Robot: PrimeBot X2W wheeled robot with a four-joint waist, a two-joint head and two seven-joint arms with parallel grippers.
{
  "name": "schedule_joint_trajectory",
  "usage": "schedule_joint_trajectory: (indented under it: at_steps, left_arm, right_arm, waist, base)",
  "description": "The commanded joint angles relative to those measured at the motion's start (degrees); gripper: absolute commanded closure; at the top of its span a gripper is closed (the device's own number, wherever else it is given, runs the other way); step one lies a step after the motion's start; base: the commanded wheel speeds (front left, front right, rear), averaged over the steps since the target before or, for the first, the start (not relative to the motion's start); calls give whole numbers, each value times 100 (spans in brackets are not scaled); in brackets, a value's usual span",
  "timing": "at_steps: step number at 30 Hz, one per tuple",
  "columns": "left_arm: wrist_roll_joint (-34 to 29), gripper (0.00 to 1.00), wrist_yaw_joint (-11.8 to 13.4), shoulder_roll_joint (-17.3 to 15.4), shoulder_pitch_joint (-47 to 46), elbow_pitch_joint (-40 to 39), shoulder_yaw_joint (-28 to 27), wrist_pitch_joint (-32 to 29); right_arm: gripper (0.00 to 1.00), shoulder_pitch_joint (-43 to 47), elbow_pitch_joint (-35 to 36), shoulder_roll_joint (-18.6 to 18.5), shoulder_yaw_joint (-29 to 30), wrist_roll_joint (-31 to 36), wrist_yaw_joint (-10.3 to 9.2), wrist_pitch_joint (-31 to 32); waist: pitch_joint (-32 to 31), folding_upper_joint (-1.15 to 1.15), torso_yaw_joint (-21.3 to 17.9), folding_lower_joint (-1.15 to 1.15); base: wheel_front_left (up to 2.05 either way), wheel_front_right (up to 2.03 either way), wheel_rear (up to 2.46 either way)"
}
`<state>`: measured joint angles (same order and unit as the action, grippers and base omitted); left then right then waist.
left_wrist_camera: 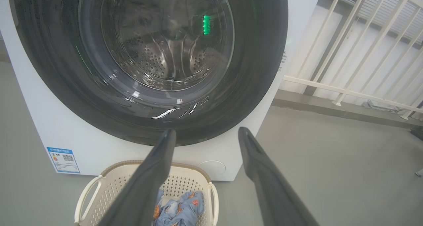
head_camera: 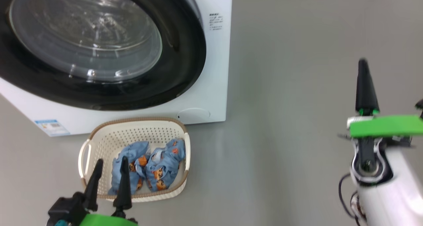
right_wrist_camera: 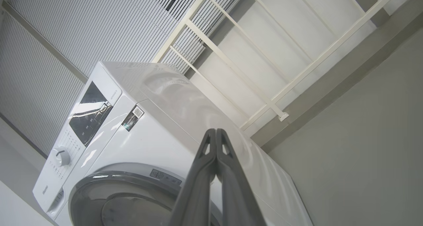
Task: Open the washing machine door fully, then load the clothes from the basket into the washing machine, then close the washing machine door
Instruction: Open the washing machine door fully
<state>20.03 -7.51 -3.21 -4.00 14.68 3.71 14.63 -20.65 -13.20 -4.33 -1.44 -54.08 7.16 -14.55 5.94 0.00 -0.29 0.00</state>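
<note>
The left gripper (head_camera: 111, 160) hovers by the clothes (head_camera: 162, 166), jaws spread; the right gripper (head_camera: 363, 67), jaws pressed together, is probably set to hook the shut door (head_camera: 185, 64).

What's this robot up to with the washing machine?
It is a two-armed robot getting set to do laundry. The washing machine has its door shut, and the clothes lie in the basket on the floor in front of it. The left gripper hangs open above the basket. The right gripper is shut on nothing, off to the side over the floor. Nothing is loaded yet.
</note>
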Motion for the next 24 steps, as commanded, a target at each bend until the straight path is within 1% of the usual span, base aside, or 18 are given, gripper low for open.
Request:
schedule_joint_trajectory:
  at_steps: [1,6,8,12,18,20,22,24]
  left_arm:
    - [90,0,2,-32,-299,-154,-92,37]
    - [151,0,2,-12,-505,-135,63,37]
    - [185,0,2,-4,-570,-124,122,37]
    - [270,0,2,12,-690,-114,261,37]
    - [360,0,2,27,-868,-123,431,37]
    - [393,0,2,29,-930,-135,465,37]
    - [416,0,2,30,-957,-147,488,37]
    - [480,0,2,31,-1005,-177,541,37]
  right_arm:
    - [100,-418,78,-65,-153,-438,33,-45]
    - [100,-1090,-187,-466,-649,-1693,33,-16]
    - [100,-1336,-284,-660,-805,-2215,33,140]
    - [100,-1765,-363,-1061,-1057,-2892,33,592]
    - [100,-2271,-429,-1584,-1490,-3284,33,1483]
    - [100,-2447,-433,-1690,-1590,-3379,33,1743]
    - [100,-2529,-457,-1737,-1634,-3412,33,1864]
    - [100,-2680,-505,-1751,-1651,-3615,33,2142]
  waist:
    - [185,0,152,0]
    - [425,0,387,0]
    - [520,0,493,0]
    - [715,0,706,0]
    - [1048,0,999,0]
    - [1165,0,1068,0]
    - [1218,0,1100,0]
    - [1312,0,1160,0]
  base:
    - [0,0,0]
    - [0,0,0]
    - [0,0,0]
    - [0,0,0]
    - [0,0,0]
    - [0,0,0]
    - [0,0,0]
    - [0,0,0]
